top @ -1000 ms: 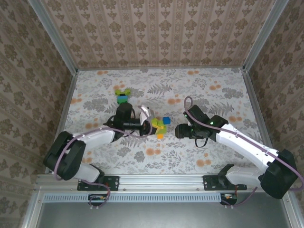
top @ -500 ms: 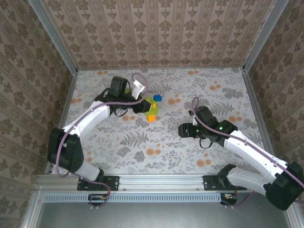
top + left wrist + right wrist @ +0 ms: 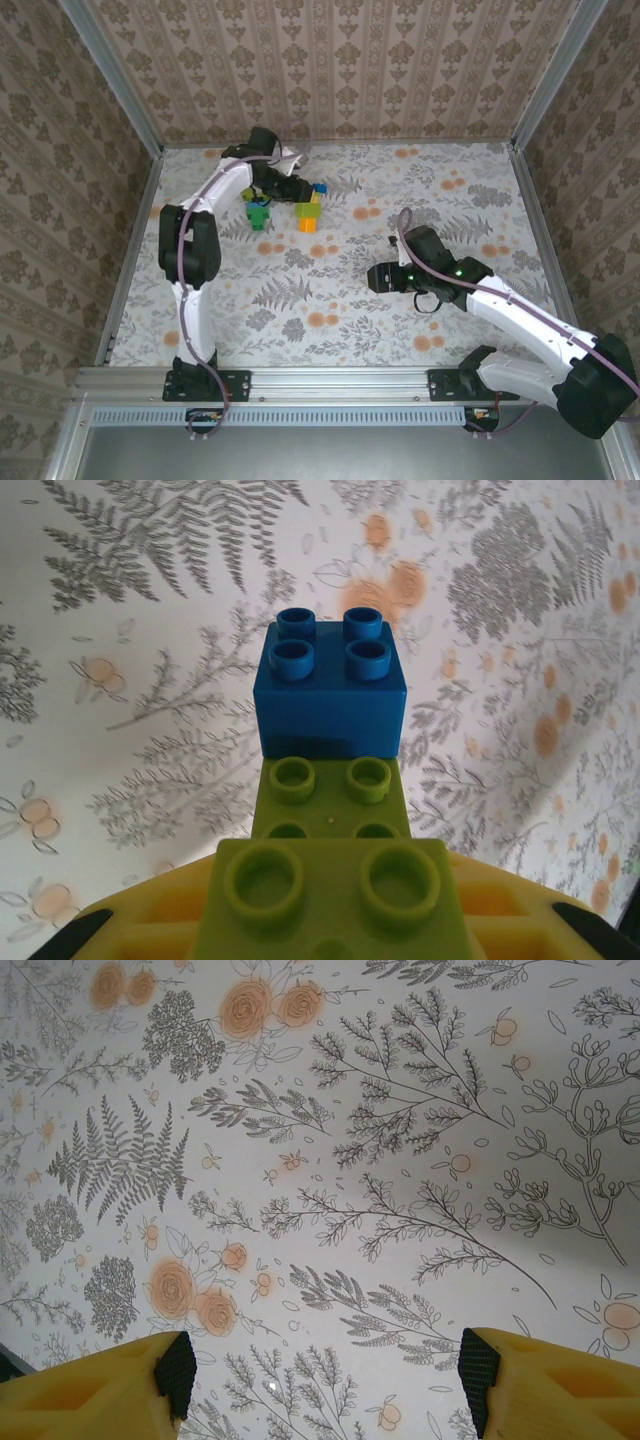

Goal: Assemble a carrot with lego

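Note:
My left gripper (image 3: 292, 190) is shut on the carrot (image 3: 311, 206), a joined cluster of lime-green bricks with a blue brick (image 3: 320, 187) at its far end and an orange one (image 3: 307, 223) at its near end. It hangs at the back left of the table. In the left wrist view the blue brick (image 3: 330, 690) sits beyond the lime-green bricks (image 3: 332, 880), which lie between my yellow fingers (image 3: 150, 925). Loose lego (image 3: 258, 209), green, blue and lime, lies just left of the carrot. My right gripper (image 3: 375, 277) stands open over bare cloth, with nothing between its pads (image 3: 178, 1372).
The flowered tablecloth (image 3: 330, 320) covers the table. Patterned walls (image 3: 330, 70) close it in at the back and sides, and a metal rail (image 3: 330, 380) runs along the near edge. The left arm stretches along the left side toward the back wall.
My left arm has swung the carrot from the table's middle to the back left, next to the loose bricks. The right gripper has stayed in place and stays open.

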`<state>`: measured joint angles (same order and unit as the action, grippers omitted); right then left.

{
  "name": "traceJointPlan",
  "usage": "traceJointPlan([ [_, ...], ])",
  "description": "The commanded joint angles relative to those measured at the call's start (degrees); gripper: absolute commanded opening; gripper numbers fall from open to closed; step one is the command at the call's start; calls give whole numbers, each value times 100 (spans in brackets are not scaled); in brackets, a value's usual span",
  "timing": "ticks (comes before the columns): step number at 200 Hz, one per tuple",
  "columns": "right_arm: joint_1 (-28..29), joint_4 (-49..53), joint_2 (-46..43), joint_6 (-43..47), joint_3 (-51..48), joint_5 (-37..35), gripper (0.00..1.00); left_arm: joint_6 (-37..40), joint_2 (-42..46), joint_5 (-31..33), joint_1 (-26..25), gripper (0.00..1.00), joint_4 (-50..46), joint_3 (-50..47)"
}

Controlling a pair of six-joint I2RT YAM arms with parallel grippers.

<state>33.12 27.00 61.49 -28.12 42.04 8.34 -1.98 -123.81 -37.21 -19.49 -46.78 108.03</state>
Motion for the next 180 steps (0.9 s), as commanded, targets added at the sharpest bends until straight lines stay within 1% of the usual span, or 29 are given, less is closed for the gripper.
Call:
traceJointPlan([
  [1,-34,-192,3,148,-158,177,73,-75,-459,-59,24,29,-783,653],
  [39,-43,-305,20,166,-266,212,73,-61,-1098,-12,55,30,-1157,1302],
  [72,-56,-332,38,197,-284,230,73,-97,-1315,-51,93,31,-1148,1466],
  [96,-47,-371,47,208,-324,247,73,-140,-1458,-92,122,33,-1157,1620],
  [116,-52,-411,64,208,-349,257,72,-174,-1578,-76,141,39,-1183,1770],
  [170,-60,-485,150,213,-381,264,72,-193,-1873,-159,246,41,-1333,2201],
  [180,-59,-508,161,219,-381,276,72,-198,-1917,-198,265,43,-1333,2252],
])
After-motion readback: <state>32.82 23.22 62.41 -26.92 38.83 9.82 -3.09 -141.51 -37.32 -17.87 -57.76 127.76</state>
